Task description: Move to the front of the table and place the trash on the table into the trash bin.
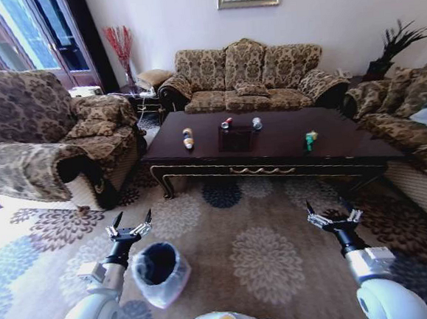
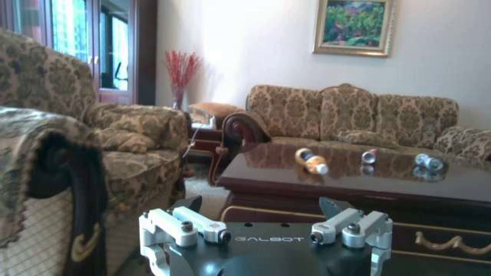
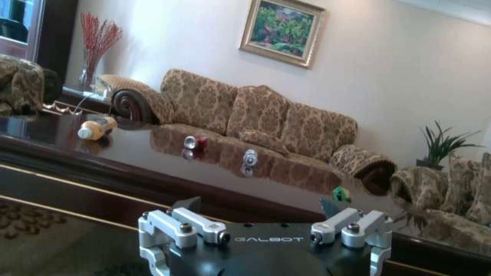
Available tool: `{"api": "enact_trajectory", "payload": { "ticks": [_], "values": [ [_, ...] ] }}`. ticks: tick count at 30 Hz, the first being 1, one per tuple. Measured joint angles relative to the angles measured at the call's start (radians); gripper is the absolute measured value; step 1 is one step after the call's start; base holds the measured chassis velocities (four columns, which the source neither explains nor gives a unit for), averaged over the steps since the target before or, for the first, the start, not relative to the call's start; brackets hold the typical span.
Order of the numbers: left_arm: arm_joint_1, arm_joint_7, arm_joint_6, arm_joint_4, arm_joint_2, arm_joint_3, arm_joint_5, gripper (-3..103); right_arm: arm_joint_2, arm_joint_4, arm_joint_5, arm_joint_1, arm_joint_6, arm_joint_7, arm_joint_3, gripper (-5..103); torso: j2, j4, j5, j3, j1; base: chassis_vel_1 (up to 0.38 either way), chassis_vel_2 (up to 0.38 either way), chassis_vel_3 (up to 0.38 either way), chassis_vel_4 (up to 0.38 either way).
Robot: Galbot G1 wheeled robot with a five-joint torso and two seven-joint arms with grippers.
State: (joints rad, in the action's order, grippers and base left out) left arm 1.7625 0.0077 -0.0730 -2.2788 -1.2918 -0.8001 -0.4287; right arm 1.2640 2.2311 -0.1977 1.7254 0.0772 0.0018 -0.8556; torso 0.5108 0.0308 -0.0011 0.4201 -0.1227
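The table (image 1: pixel 272 149) stands ahead across the patterned carpet. On it lie the trash items: a yellow-and-brown tube (image 1: pixel 188 138), a small red piece (image 1: pixel 227 123), a silvery can (image 1: pixel 256 123) and a green-yellow wrapper (image 1: pixel 311 139). The trash bin (image 1: pixel 160 271), black with a whitish liner, sits on the floor just right of my left arm. My left gripper (image 1: pixel 130 224) and right gripper (image 1: pixel 334 213) are both open and empty, held low and well short of the table. The left wrist view shows the tube (image 2: pixel 312 161), red piece (image 2: pixel 369 156) and can (image 2: pixel 428 161). The right wrist view shows the wrapper (image 3: pixel 341 194).
Patterned sofas ring the table: one at the left (image 1: pixel 42 143), one behind (image 1: pixel 248 79), one at the right (image 1: pixel 410 122). A small side table with a red-twig vase (image 1: pixel 124 52) stands in the back left corner. Open carpet (image 1: pixel 264 244) lies between me and the table.
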Motion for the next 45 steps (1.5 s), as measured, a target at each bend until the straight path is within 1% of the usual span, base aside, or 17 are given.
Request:
{"api": "enact_trajectory", "payload": {
  "ticks": [5,6,9,16,17,18,26,30,31,34,38,44,45],
  "values": [
    [-0.002,0.001,-0.003,0.009,-0.002,0.000,0.000,100,-0.003,0.000,-0.004,-0.004,0.005,0.017,0.002,100,-0.003,-0.0001,0.0006,-0.003,0.002,0.183,0.128,-0.140,-0.178],
    [-0.002,0.003,-0.005,0.013,-0.005,0.003,0.001,100,-0.007,-0.001,-0.007,-0.005,0.005,0.017,0.001,100,-0.010,-0.0002,0.0006,-0.007,0.004,0.000,0.000,0.000,0.000],
    [0.003,0.013,-0.007,0.019,-0.015,0.009,0.009,100,-0.015,-0.003,-0.011,-0.006,0.004,0.017,-0.001,100,-0.028,-0.0002,0.0021,-0.018,0.011,-0.035,-0.040,0.028,0.037],
    [0.004,0.013,-0.002,0.060,-0.017,0.008,0.004,100,-0.016,-0.011,-0.012,-0.016,0.004,0.017,0.005,100,-0.052,-0.0002,0.0016,-0.033,0.020,-0.021,-0.030,0.020,0.024],
    [0.004,0.011,-0.001,0.073,-0.017,0.007,-0.001,100,-0.015,-0.015,-0.013,-0.019,0.004,0.017,0.007,100,-0.058,-0.0001,0.0007,-0.036,0.023,0.000,0.000,0.000,0.000],
    [0.003,0.008,0.001,0.087,-0.017,0.006,-0.005,100,-0.014,-0.018,-0.013,-0.021,0.004,0.017,0.009,100,-0.064,-0.0001,0.0006,-0.040,0.025,0.000,0.000,0.000,0.000],
    [-0.006,0.018,0.008,0.136,-0.021,0.000,0.003,100,-0.012,-0.032,-0.016,-0.021,-0.002,0.017,0.008,100,-0.096,-0.0002,0.0014,-0.057,0.039,0.000,0.000,0.000,0.000],
    [-0.017,0.017,0.029,0.172,-0.028,0.004,0.029,100,-0.012,-0.033,-0.021,-0.018,-0.007,0.017,0.005,100,-0.117,-0.0002,0.0009,-0.070,0.046,0.000,0.000,0.000,0.000],
    [-0.017,0.017,0.029,0.172,-0.028,0.004,0.029,100,-0.012,-0.033,-0.021,-0.018,-0.007,0.017,0.005,100,-0.117,-0.0002,0.0009,-0.070,0.046,0.000,0.000,0.000,0.000],
    [-0.013,0.021,0.050,0.185,-0.029,0.001,0.039,100,-0.014,-0.031,-0.025,-0.011,-0.010,0.018,0.001,100,-0.135,-0.0002,0.0012,-0.083,0.052,0.000,0.000,0.000,0.000],
    [-0.012,0.024,0.067,0.200,-0.029,-0.004,0.044,100,-0.013,-0.027,-0.024,-0.009,-0.011,0.018,0.001,100,-0.150,-0.0002,0.0011,-0.093,0.057,0.000,0.000,0.000,0.000],
    [-0.012,0.026,0.075,0.226,-0.026,-0.006,0.044,100,-0.005,-0.022,-0.018,-0.011,-0.011,0.018,0.009,100,-0.169,-0.0002,0.0011,-0.104,0.065,0.000,0.000,0.000,0.000],
    [-0.008,0.028,0.070,0.232,-0.024,-0.009,0.047,100,-0.003,-0.019,-0.017,-0.012,-0.012,0.019,0.012,100,-0.177,-0.0002,0.0011,-0.109,0.068,0.000,0.000,0.000,0.000]
  ]
}}
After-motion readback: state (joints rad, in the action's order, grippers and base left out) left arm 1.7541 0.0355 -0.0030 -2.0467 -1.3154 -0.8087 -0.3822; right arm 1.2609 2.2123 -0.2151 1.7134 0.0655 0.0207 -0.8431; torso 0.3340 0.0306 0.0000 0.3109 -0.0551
